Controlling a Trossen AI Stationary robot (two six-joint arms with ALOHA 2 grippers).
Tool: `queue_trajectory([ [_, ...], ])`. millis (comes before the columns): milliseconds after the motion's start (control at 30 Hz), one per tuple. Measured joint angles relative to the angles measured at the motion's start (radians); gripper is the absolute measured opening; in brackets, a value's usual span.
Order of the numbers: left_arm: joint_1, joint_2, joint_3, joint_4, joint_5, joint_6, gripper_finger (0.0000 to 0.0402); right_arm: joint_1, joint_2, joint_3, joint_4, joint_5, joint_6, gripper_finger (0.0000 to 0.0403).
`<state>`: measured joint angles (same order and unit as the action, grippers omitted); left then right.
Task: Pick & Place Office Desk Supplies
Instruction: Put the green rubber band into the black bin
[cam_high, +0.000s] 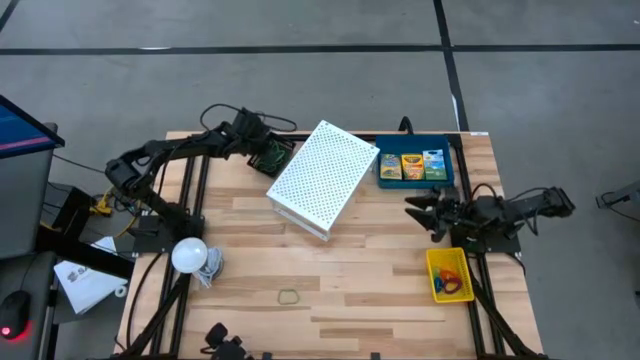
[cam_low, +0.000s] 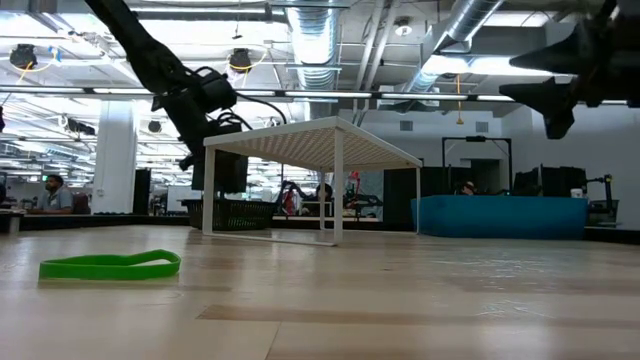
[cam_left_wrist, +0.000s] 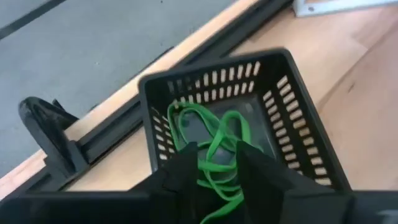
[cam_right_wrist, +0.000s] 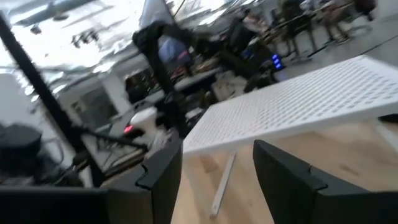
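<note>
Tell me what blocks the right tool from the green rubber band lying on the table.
Nothing visible: bare wood lies between the right tool and the green rubber band. The white shelf stands off that line, farther back.

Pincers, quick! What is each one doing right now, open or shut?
Left pincer: open over the black tray with green rubber bands inside, holding nothing.
Right pincer: open, empty, facing the white shelf.

Left arm: reaches across the rear left of the worktop, elbow bent, wrist angled downward. Left gripper (cam_high: 272, 152): fingers (cam_left_wrist: 186, 171) parted with a gap between them, pointing down.

Right arm: extends inward from the right edge, held level above the worktop. Right gripper (cam_high: 415, 208): fingers (cam_right_wrist: 161, 171) spread apart, holding nothing, pointing toward the centre.
</note>
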<state>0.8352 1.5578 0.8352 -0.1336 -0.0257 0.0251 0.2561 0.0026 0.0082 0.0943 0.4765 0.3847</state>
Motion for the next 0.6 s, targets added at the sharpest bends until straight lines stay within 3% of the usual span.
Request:
queue_trajectory([
  [167,-0.003,0.0,0.0,-0.024,-0.023,0.005,0.0138,-0.044,0.0,0.002,-0.043,-0.158,-0.004,0.0193],
  [367,-0.004,-0.034,0.0,-0.025,-0.034,0.025,0.0154,-0.118,0.0,0.063,-0.258,-0.351,-0.026,0.0193],
  [600,-0.018,-0.217,-0.001,-0.109,-0.03,0.046,0.0161,-0.179,0.0,0.081,-0.297,-0.452,-0.055,0.0193],
])
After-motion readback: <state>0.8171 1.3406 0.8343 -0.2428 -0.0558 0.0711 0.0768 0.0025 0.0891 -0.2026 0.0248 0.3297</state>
